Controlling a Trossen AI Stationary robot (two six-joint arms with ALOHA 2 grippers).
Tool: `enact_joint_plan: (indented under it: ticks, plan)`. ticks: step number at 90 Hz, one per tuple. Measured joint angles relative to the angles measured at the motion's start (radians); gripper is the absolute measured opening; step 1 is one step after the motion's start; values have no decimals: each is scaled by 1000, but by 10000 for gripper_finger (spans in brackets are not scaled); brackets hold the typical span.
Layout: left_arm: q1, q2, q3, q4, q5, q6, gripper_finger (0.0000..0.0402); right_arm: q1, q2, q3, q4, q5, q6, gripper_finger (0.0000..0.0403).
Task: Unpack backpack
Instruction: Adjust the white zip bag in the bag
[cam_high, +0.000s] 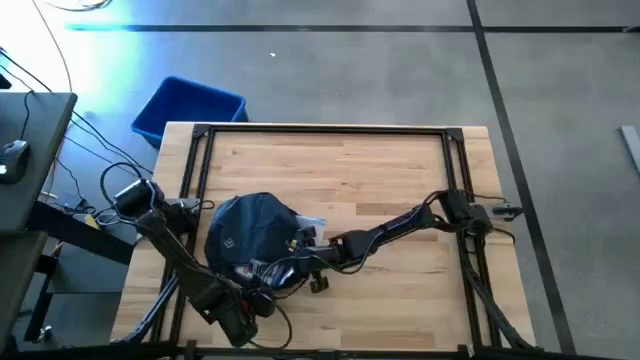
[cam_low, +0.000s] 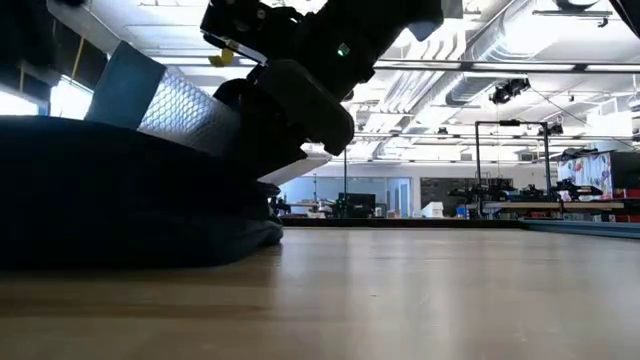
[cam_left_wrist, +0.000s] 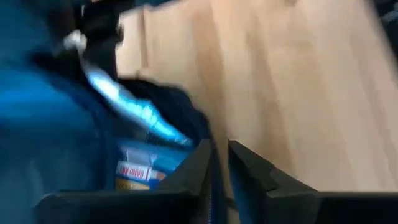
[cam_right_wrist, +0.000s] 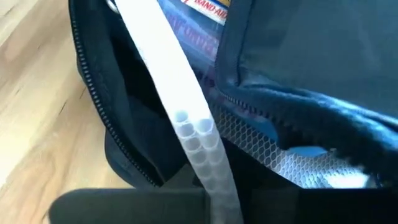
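right claw (cam_high: 300, 245): at the backpack's open mouth, clamped on a white bubble-wrap pouch (cam_right_wrist: 186, 118) half out of it | left claw (cam_left_wrist: 221, 168): nearly closed, pinching the backpack's edge at its near side | backpack (cam_high: 245, 230): lying on the wooden worktop (cam_high: 390, 190), toward its left-front part, unzipped

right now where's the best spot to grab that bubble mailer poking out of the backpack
Probably by its exposed flat edge, coming from the backpack's open zipper side toward the right gripper: the bubble mailer is thin and sticks out there, the rest buried inside.
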Motion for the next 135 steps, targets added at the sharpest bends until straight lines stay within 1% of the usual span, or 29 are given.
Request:
enact_joint_plan:
  ticks: [7, 16, 21, 27, 31, 35, 44, 49, 60, 75, 89, 103, 109, 117, 128, 135]
  plan:
    - [16, 0, -41, 14, 11, -35, 68, 0, 0, 0, -7, 0, 0, 0]
    - [39, 0, -95, 65, 52, -57, 98, 0, 0, 0, -12, 0, 0, 0]
    - [47, 0, -120, 117, 64, -57, 109, 0, 0, 0, -12, 1, 0, 0]
    - [53, 9, -135, 159, 70, -40, 112, 2, 0, 0, -12, 0, 6, 0]
    - [53, 23, -135, 172, 49, -16, 105, 3, 0, 0, -11, 2, 15, 0]
    - [52, 35, -135, 180, 17, 13, 89, 5, 0, 0, -7, 2, 17, 0]
    - [45, 52, -136, 214, -44, 100, 27, 13, 0, 0, 2, 4, 19, 0]
    - [44, 54, -137, 246, -77, 143, 10, 14, 0, 0, 8, 4, 22, 0]
    - [35, 55, -114, 290, -163, 247, 4, 6, 0, 0, 29, -1, 32, 0]
    - [18, 55, -61, 264, -258, 318, 1, -25, 0, 0, -5, -121, 19, 0]
    - [25, 55, -59, 224, -294, 308, 0, -42, 0, 2, -142, -203, -21, 0]
    - [47, 54, -85, 221, -355, 302, 0, -13, -7, 5, -316, -252, 16, 0]
    - [64, 54, -101, 237, -363, 320, 0, 12, -9, 7, -372, -251, 57, 0]
    - [85, 54, -127, 281, -362, 354, 0, 53, -10, 6, -406, -249, 119, 0]
    - [114, 54, -155, 402, -338, 471, 0, 109, -8, 1, -389, -247, 208, 0]
    - [126, 54, -162, 454, -302, 557, 0, 122, -7, 1, -356, -233, 248, 0]
